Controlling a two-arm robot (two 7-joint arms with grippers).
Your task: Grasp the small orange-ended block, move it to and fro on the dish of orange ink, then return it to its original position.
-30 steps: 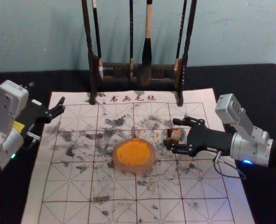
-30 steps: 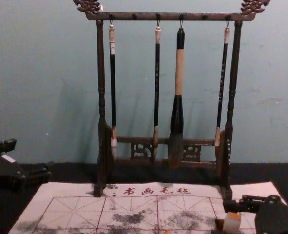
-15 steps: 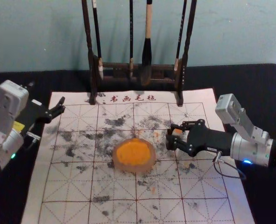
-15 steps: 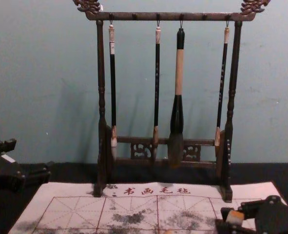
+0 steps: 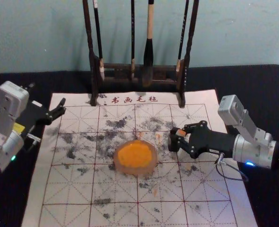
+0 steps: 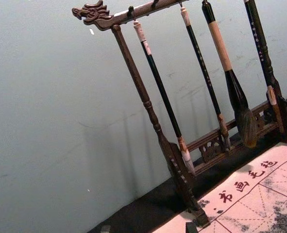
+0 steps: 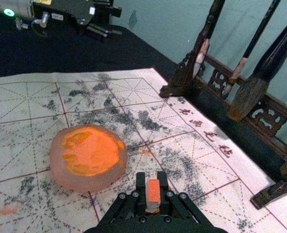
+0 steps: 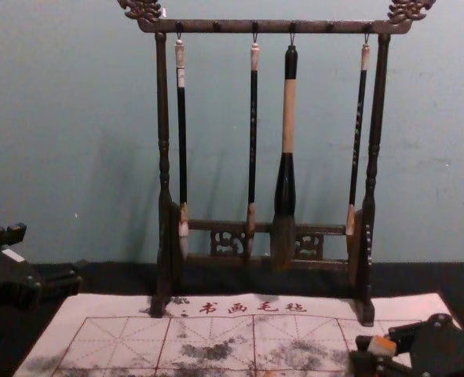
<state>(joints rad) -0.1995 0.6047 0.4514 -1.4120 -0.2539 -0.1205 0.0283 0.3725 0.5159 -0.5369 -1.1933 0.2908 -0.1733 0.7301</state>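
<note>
Orange-ended block (image 8: 384,345) in right claw (image 8: 372,353), brushes (image 8: 289,118) behind

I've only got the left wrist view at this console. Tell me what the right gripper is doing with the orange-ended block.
Observer: The right gripper is closed on the orange-ended block, one finger on each side of it.
Operator: Good. Now place the ink dish for me, measured from that block.
Observer: The ink dish sits on the gridded mat, toward the robot's left from the block, with bare mat between the two.
Operator: Then tell me how the left gripper stands to that dish.
Observer: The left gripper is off by the mat's far left corner, well away from the dish.
</note>
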